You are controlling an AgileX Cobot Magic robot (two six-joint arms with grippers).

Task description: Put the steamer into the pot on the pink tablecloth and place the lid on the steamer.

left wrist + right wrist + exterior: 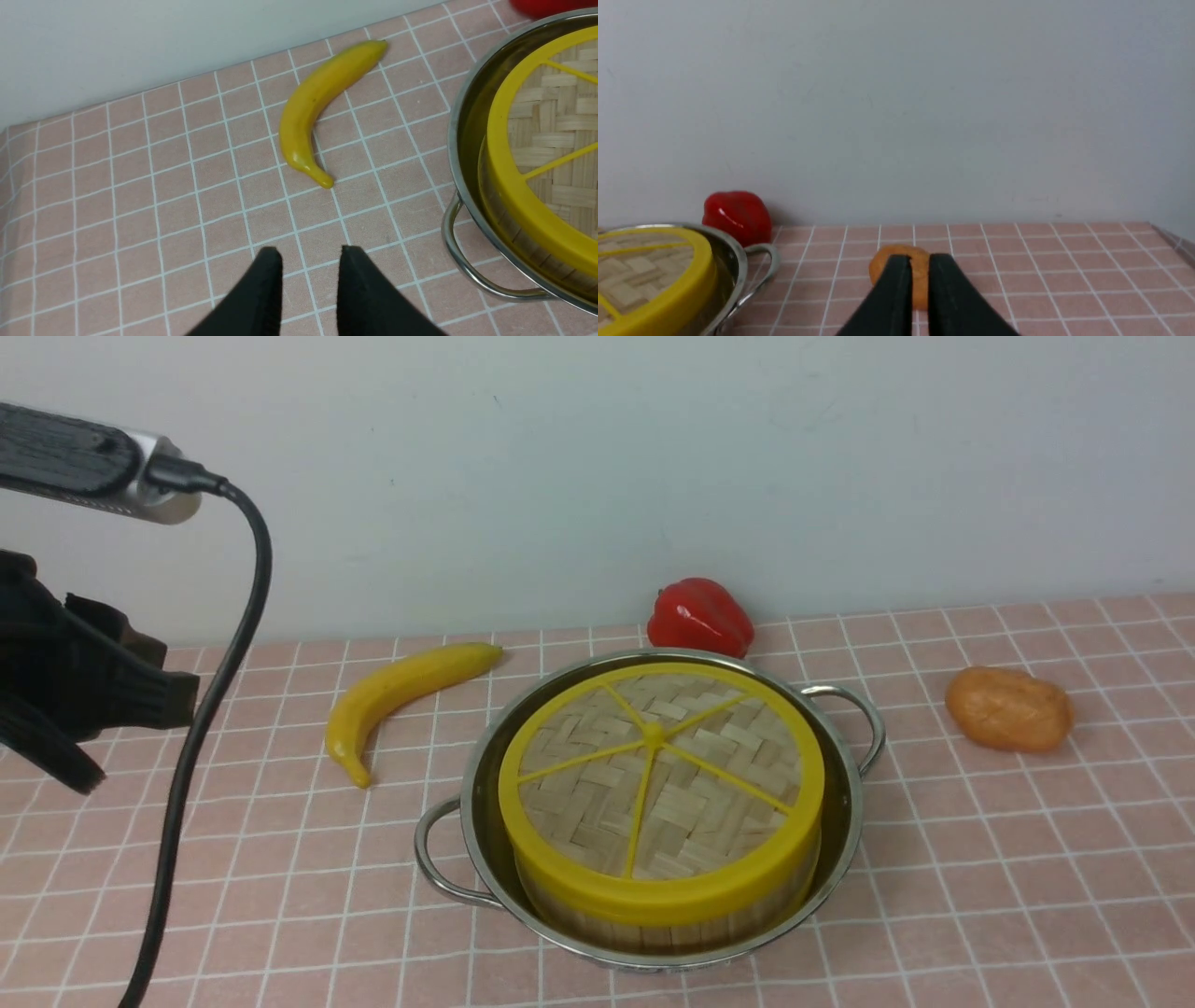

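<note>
The steel pot [845, 821] stands on the pink tablecloth [980, 859] near the front middle. Inside it sits the steamer [597, 919], of which only the wooden-strip wall shows. The woven lid [658, 775] with yellow spokes lies flat on top of the steamer. My left gripper [310, 254] hovers open and empty over the cloth, to the left of the pot's handle [472, 275]. The left arm [84, 691] stands at the far left in the front view. My right gripper [920, 263] is off to the pot's right, its fingers a narrow gap apart and holding nothing.
A yellow banana [401, 695] lies left of the pot. A red pepper [700, 616] sits behind it by the wall. An orange lump [1008, 709] rests to the right. A black cable [215, 709] hangs down at the left.
</note>
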